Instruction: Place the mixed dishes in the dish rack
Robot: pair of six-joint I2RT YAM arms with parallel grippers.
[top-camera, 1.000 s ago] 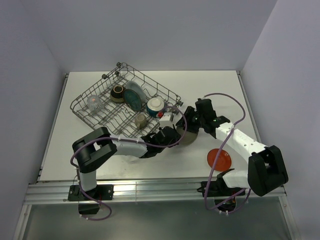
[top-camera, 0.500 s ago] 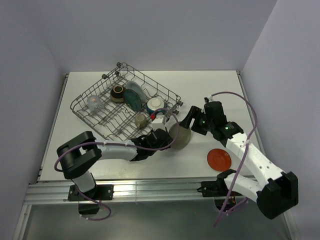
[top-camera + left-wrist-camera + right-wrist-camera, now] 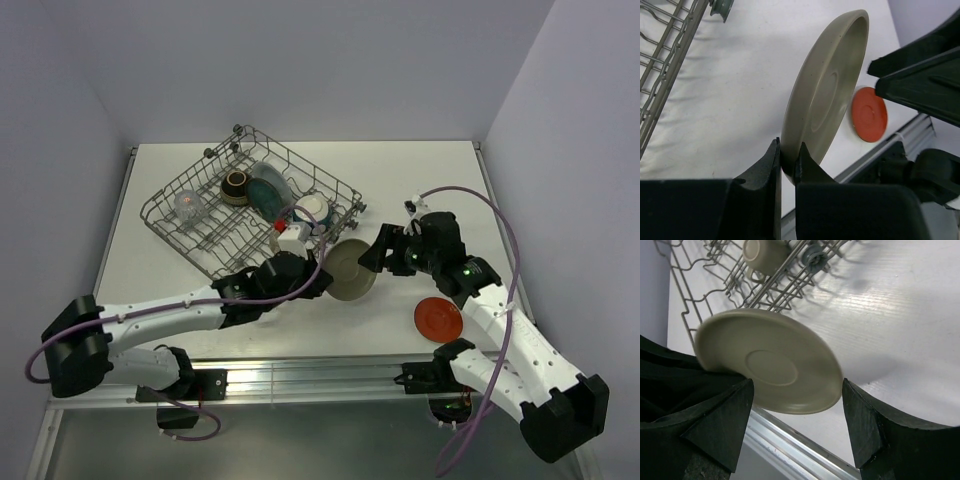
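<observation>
A pale grey plate (image 3: 350,270) hangs on edge above the table, just right of the dish rack (image 3: 172,228). My left gripper (image 3: 787,165) is shut on its lower rim (image 3: 790,167), one finger on each face. My right gripper (image 3: 796,390) stands open right of the plate (image 3: 770,362), its fingers apart from the rim. In the left wrist view the plate (image 3: 825,95) tilts up to the right. A red-orange saucer (image 3: 438,318) lies flat on the table near the right arm. The rack holds a clear glass (image 3: 188,205), brown bowl (image 3: 236,185), teal dish (image 3: 268,195), cream bowl (image 3: 312,210) and grey mug (image 3: 765,252).
The rack sits askew at the back left, a small wheel (image 3: 813,253) on its near corner by the plate. The table's front metal rail (image 3: 300,375) runs below both arms. Walls close in the back and both sides.
My right gripper has opened wider. The left arm has stretched out and carried the plate slightly left, toward the rack.
</observation>
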